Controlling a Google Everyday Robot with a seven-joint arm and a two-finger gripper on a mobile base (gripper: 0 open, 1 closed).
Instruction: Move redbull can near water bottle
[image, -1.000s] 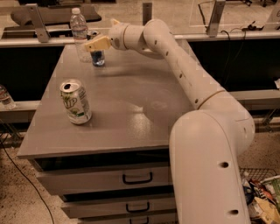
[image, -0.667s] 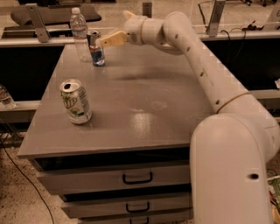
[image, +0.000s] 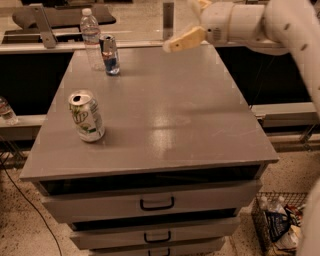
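Camera view is showing the fingers spread and gripping nothing; the gripper is hanging above the far right part of the surface, well apart from the task objects. The redbull can is standing upright near the far left corner, just beside the water bottle; whether the two are touching cannot be told. Judged from this arrangement, the placement is looking complete, so the hazards are lying in any further motion. The arm is reaching in from the right; a sweep to the left at low height is risking a strike on the can or the bottle, and both, being tall and slim, are likely tipping easily. The pair is sitting near the far edge, so a knocked item is risking a fall off the surface. A fresh approach to the can is risking a bump on the bottle, since the gap between them is narrow. The wider green-lettered can is standing near the front left, well apart from the gripper, and is posing little risk unless the arm is crossing low over it.
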